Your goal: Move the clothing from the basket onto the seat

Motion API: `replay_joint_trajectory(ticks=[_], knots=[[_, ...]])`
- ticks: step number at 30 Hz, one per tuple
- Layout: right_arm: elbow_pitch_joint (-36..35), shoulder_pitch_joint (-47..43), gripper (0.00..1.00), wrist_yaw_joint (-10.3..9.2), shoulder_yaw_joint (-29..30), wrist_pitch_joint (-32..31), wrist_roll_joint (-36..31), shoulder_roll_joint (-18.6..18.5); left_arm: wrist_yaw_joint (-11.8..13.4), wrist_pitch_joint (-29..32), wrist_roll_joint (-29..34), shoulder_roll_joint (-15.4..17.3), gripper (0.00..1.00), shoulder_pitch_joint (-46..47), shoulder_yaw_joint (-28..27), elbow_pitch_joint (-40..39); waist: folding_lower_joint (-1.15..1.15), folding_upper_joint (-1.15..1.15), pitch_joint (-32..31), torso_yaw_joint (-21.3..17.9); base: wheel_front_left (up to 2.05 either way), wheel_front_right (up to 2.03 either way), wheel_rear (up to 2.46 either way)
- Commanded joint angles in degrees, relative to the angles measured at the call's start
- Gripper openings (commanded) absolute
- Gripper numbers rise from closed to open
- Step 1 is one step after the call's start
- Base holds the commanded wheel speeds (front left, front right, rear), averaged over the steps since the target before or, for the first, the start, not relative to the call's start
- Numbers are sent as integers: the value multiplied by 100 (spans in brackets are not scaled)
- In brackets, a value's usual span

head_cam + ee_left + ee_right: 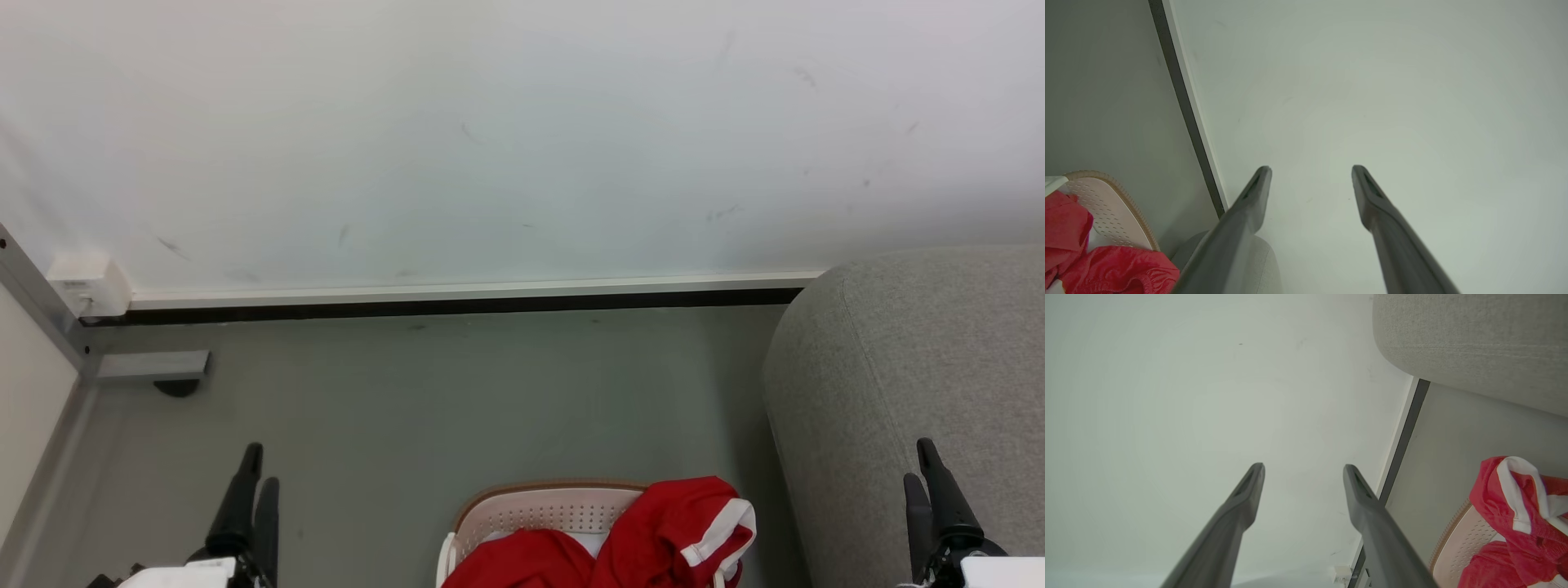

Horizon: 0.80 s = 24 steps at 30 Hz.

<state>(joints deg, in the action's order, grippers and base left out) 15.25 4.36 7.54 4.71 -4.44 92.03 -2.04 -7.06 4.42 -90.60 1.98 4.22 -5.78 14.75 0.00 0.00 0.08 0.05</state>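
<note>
Red clothing (669, 523) heaps in the basket (539, 514) beside the grey seat (898, 367).

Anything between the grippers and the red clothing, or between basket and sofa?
Nothing visible. The clothing lies uncovered atop the basket, one piece draped over its rim toward the seat. The left gripper and right gripper flank it, both open.

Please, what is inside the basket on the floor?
Red clothing is heaped in the basket, one piece with a white band hanging over the rim. The clothing covers the basket's bottom, so anything underneath cannot be seen.
</note>
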Motion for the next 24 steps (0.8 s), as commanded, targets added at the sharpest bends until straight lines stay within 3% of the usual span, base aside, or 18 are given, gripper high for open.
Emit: replay_joint_trajectory(ticks=[1, 11, 24], knots=[[-159, 145, 100, -1, -71, 93, -136, -64, -17, -96, 163, 61, 100, 127, -1, -185, 0, 0, 1, -1, 0, 0, 0], [-306, 192, 100, -1, -229, 333, -703, -87, -22, -332, 1104, 81, 100, 117, -20, -444, 0, 0, 17, -18, 0, 0, 0], [-484, 233, 100, -3, -295, 635, -2273, -78, -28, -634, 2780, 66, 100, 38, -9, -818, 0, 0, 31, -41, 0, 0, 0]])
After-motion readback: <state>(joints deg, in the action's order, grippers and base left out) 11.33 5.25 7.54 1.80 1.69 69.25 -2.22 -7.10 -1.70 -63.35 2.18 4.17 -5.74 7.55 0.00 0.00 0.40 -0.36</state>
